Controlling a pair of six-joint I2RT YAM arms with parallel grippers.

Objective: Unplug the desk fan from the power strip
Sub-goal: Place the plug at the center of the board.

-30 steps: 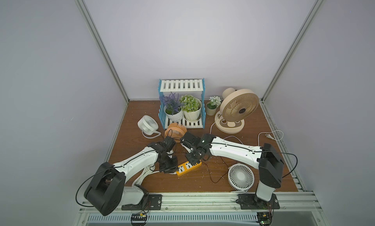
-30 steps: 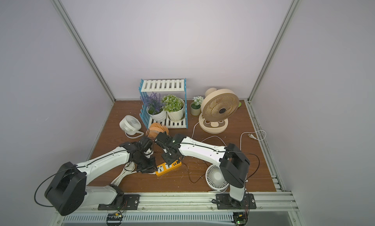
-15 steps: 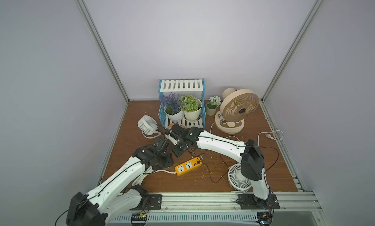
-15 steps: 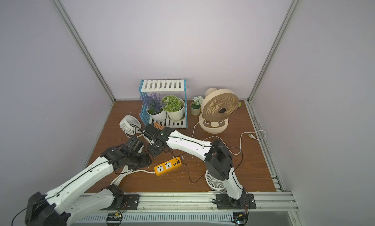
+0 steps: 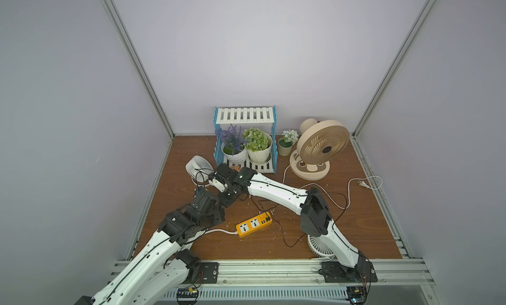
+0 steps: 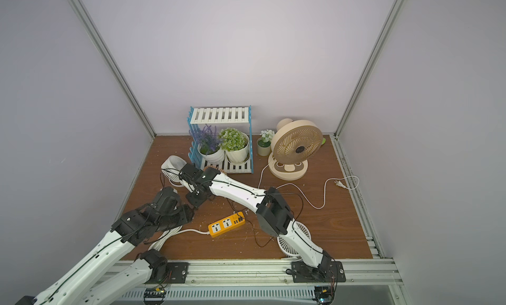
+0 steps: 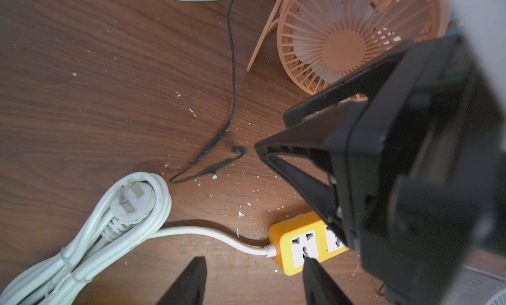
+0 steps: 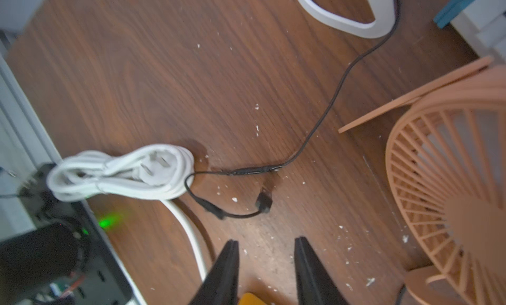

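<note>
Lying flat: orange-yellow power strip (image 5: 254, 224), two white-faced sockets (image 5: 244, 227)

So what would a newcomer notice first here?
The orange power strip lies front-centre on the table, white cord trailing left. Behind it the left arm and right arm nearly meet. A big beige fan stands back right, beside a blue shelf of potted plants.

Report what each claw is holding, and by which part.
Nothing. The left claw and right claw both stand open and empty; the black cable's plug lies loose on the table.
</note>
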